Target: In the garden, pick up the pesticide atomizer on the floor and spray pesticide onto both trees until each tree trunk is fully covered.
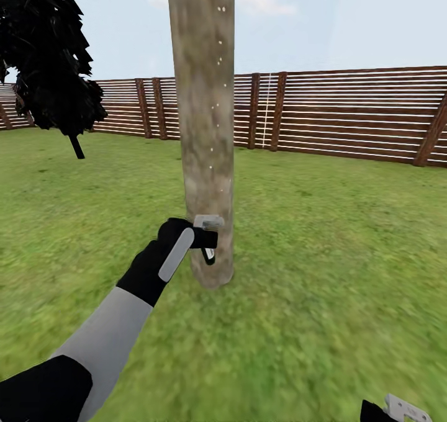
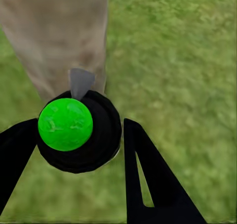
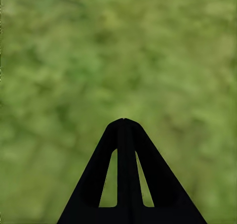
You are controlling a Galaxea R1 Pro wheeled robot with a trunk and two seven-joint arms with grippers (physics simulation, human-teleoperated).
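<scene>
A tree trunk (image 1: 205,130), a thick mottled grey-brown column, rises from the lawn straight ahead. Tiny white pesticide specks (image 1: 216,105) are scattered up its face. My left gripper (image 1: 202,237) is shut on the pesticide atomizer (image 1: 209,255) in front of the lower trunk. In the left wrist view the atomizer (image 2: 79,130) is a round black body with a green cap. It sits between the two black fingers (image 2: 148,179), and its grey nozzle points at the trunk (image 2: 54,36). At the lower right corner, my right gripper (image 1: 400,409) hangs low, and it (image 3: 125,127) is shut over bare grass.
A thin-trunked, black-leaved tree (image 1: 53,62) stands at the far left. A brown slatted fence (image 1: 360,112) closes the lawn behind the trunk. Green grass (image 1: 335,254) spreads on all sides of the trunk.
</scene>
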